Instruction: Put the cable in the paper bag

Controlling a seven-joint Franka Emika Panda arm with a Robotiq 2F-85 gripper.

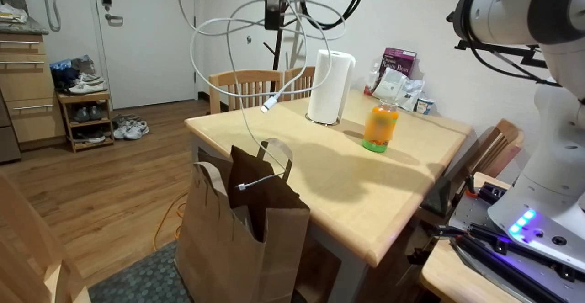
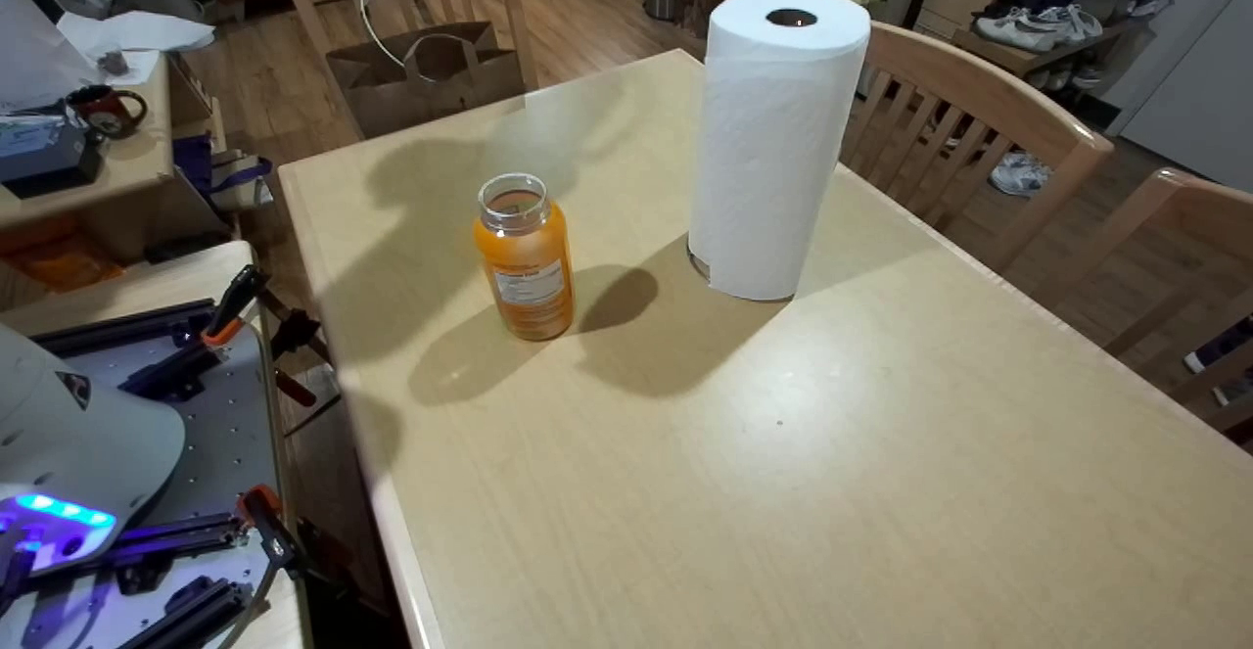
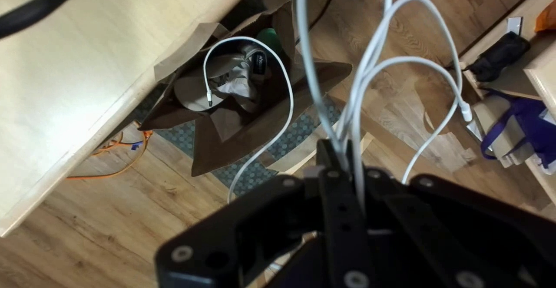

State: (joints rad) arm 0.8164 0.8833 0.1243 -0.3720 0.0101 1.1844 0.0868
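In an exterior view, the frame's top edge is cutting off the upper part of the gripper [image 1: 273,18]; the arm [image 1: 550,138] is running out of frame at the right. In the wrist view, the gripper's black body is covering part of the white cable [image 3: 352,105], and pale items [image 3: 236,84] inside the paper bag [image 3: 230,147] are lying in shadow, hard to make out. Gripper is pointing down, clenching gathered strands of the cable. Cable is hanging mid-air in loose, crossing loops: one plug end is dangling free, the other is trailing down over the bag's mouth. Cannot tell whether it is touching a handle.
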